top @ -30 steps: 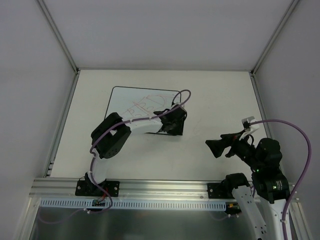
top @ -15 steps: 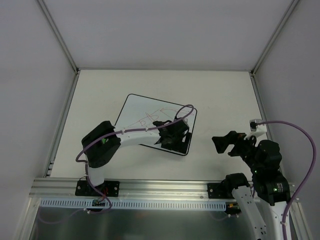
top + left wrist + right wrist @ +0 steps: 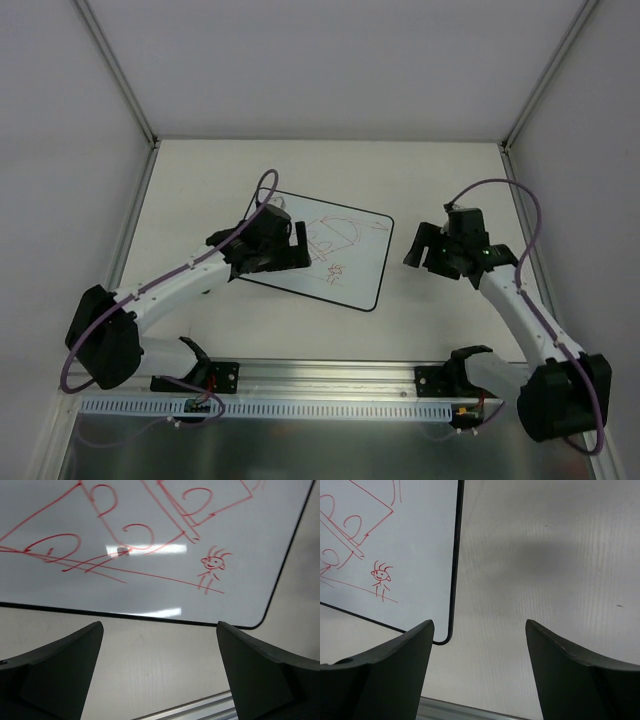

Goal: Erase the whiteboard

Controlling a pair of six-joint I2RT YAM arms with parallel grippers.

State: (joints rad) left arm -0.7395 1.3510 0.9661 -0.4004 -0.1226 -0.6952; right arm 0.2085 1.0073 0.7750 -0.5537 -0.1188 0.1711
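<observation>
The whiteboard [image 3: 350,262] lies tilted on the table, white with a thin black rim and red scribbles, including a small stick figure [image 3: 212,569]. My left gripper [image 3: 300,244] hangs over the board's left part, open, with nothing between its fingers [image 3: 75,655]. In the left wrist view the board [image 3: 150,580] fills the top, its near edge just beyond my gripper [image 3: 159,626]. My right gripper [image 3: 413,250] sits just right of the board's right edge, open and empty. In the right wrist view the board [image 3: 415,555] shows at upper left, its rounded corner beside my gripper [image 3: 479,623].
White table [image 3: 450,180] inside a white-walled enclosure with metal corner posts [image 3: 120,80]. An aluminium rail [image 3: 330,375] with both arm bases runs along the near edge. Purple cables loop above each arm.
The board has slid nearer and turned clockwise. My left gripper let go of its near right corner, opened wide and moved left over it. The right arm reached forward to the board's right edge.
</observation>
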